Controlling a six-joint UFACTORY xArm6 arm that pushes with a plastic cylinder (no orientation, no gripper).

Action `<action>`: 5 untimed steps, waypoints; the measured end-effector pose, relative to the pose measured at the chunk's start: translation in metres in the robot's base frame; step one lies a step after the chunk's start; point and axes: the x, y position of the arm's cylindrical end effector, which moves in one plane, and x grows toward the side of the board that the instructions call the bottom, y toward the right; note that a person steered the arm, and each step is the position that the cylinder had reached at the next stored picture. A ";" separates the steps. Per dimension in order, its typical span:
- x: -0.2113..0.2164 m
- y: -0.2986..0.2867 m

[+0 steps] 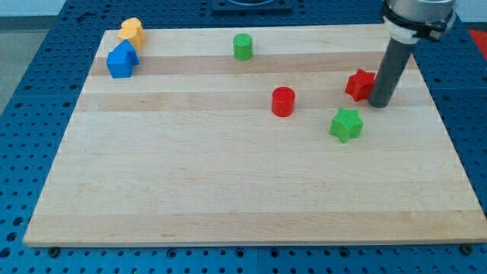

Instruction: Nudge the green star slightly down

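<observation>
The green star (346,124) lies on the wooden board (228,190) at the view's right, a little above the middle height. My tip (380,103) stands just above and to the right of the green star, with a small gap between them. The tip is right beside the red star (360,84), touching or nearly touching its right side.
A red cylinder (283,101) sits left of the green star. A green cylinder (243,46) stands near the view's top centre. A blue block (122,60) and a yellow block (132,32) sit together at the top left corner.
</observation>
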 end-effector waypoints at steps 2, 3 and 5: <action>0.012 -0.001; 0.026 -0.006; 0.028 -0.053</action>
